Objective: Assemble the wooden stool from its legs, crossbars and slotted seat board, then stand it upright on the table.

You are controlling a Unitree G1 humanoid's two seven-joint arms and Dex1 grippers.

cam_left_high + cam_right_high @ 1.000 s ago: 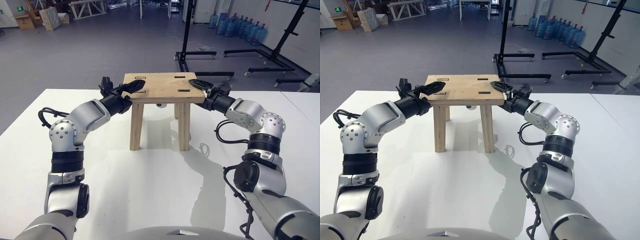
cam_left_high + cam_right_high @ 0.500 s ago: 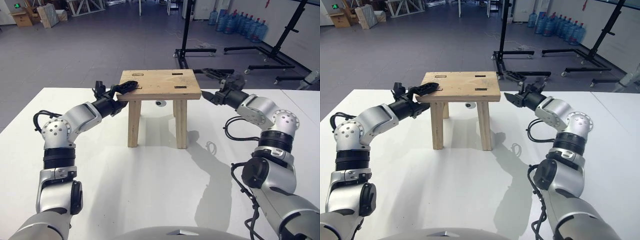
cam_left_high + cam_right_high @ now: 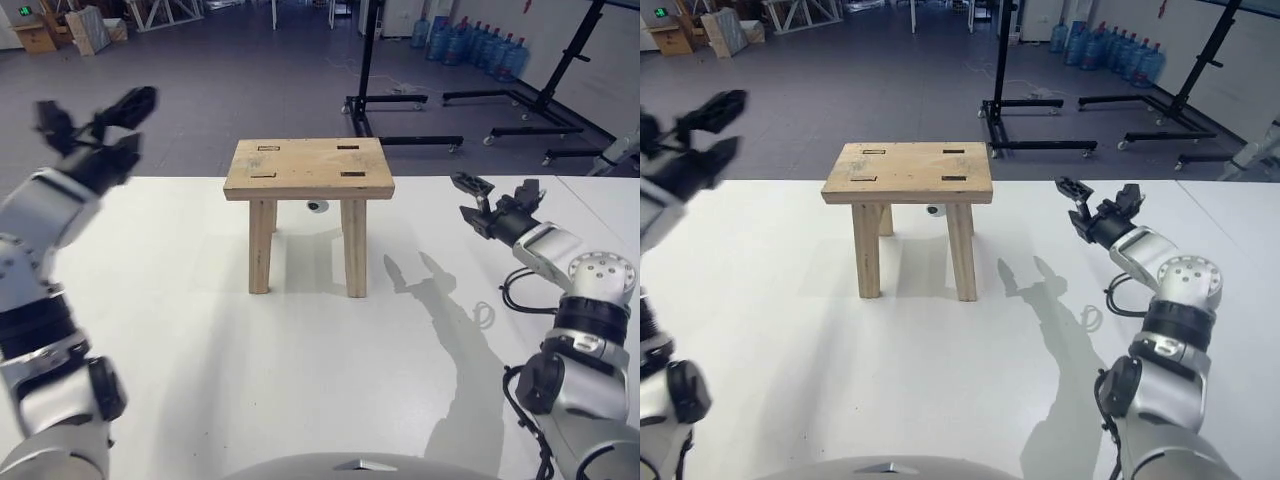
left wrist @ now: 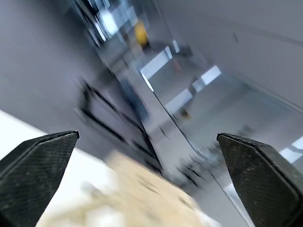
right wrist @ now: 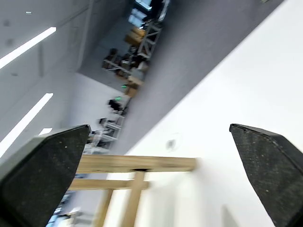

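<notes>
- White table (image 3: 250, 380), foreground: the bare near stretch lies between the robot and its work, and it carries the stool farther in.
- The right gripper (image 3: 497, 195) hovers near seat height over the table's right side, well apart from the stool, its two fingers spread wide and holding nothing.
- The left gripper (image 3: 122, 125) is raised high off the table's left edge, also well clear. Its fingers are parted and empty, as the left wrist view shows.
- Centre stage: the wooden stool (image 3: 308, 170) stands upright on the table on its legs (image 3: 260, 245), the slotted seat board (image 3: 300, 160) level on top. A crossbar (image 5: 109, 184) shows just under the seat in the right wrist view.
- A small round white object (image 3: 316, 206) sits behind the legs beneath the seat; what it is cannot be told.
- Step in hand, by the look of it: the last one. The stool is built and standing and neither gripper touches it, so the task appears all but finished.
- The next move likely calls only for keeping both arms away from the seat edges so nothing nudges it. Whether every joint is fully seated cannot be judged from here.
- Beyond the table, black wheeled stands (image 3: 400, 100) line the grey hall floor.
- The containers stand farthest back: blue water bottles (image 3: 475, 45) clustered at the right and cardboard boxes (image 3: 88, 25) at the left. How full the bottles are and what the boxes hold cannot be made out.
</notes>
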